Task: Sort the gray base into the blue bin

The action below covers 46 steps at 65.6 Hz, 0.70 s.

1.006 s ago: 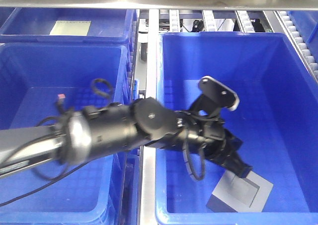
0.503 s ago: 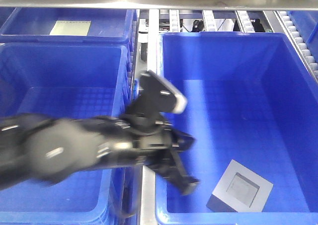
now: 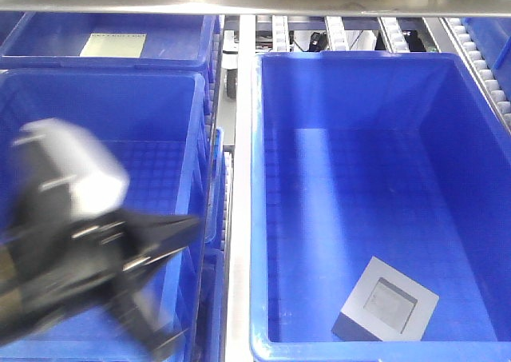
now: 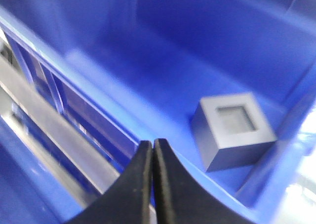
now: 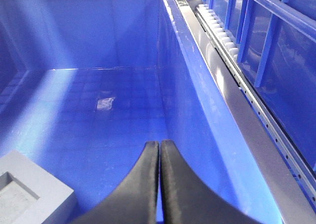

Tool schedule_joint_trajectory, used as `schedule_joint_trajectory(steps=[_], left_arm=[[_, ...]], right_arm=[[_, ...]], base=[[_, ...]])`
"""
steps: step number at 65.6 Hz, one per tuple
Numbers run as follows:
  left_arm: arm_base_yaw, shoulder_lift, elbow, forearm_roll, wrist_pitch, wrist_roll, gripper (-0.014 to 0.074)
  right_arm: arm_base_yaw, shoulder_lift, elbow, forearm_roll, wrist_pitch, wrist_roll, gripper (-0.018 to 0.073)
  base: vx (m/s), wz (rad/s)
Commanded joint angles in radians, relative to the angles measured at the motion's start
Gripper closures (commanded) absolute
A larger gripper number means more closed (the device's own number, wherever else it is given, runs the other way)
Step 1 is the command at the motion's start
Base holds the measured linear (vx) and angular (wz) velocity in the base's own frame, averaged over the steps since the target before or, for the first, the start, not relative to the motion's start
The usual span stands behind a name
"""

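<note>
Plainly, the placing step looks done: the gray base (image 3: 386, 300) lies on the floor of the blue bin (image 3: 479, 90), lower right of the front view, recessed panel up, nothing touching it. At lower left, the left arm's gripper (image 4: 151, 157) is a motion-blurred mass over the neighbouring crate (image 3: 104, 78); its wrist view shows the fingers pressed together, empty. The right gripper (image 5: 159, 157) is likewise pinched closed, empty, short of the bin's near edge. Next, probably only parking the arms. Farther up, a crate with a pale sheet (image 3: 112, 44) sits partly cut off.
</note>
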Motion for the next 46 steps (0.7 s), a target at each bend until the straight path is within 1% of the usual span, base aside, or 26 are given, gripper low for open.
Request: schedule_joint_trajectory(steps=[1, 10, 16, 22, 46], left_arm=[[-0.002, -0.096, 0.031, 0.006, -0.030, -0.015, 0.0602], [-0.002, -0.204, 0.082, 0.006, 0.100, -0.011, 0.0600], [-0.002, -0.257, 0.105, 0.001, 0.137, -0.011, 0.0598], [-0.002, -0.286, 0.109, 0.001, 0.158, -0.011, 0.0596], [-0.002, -0.290, 0.109, 0.001, 0.158, -0.011, 0.0596]], right_arm=[[-0.002, 0.015, 0.002, -0.007, -0.069, -0.011, 0.0564], [-0.002, 0.015, 0.002, -0.007, -0.069, -0.011, 0.0564], [-0.002, 0.015, 0.002, -0.007, -0.069, -0.011, 0.0564], [-0.002, 0.015, 0.002, -0.007, -0.069, -0.011, 0.0564], [-0.002, 0.015, 0.002, -0.007, -0.069, -0.011, 0.0564]], base=[[0.00, 0.00], [0.00, 0.00], [0.00, 0.00], [0.00, 0.00], [0.00, 0.00]])
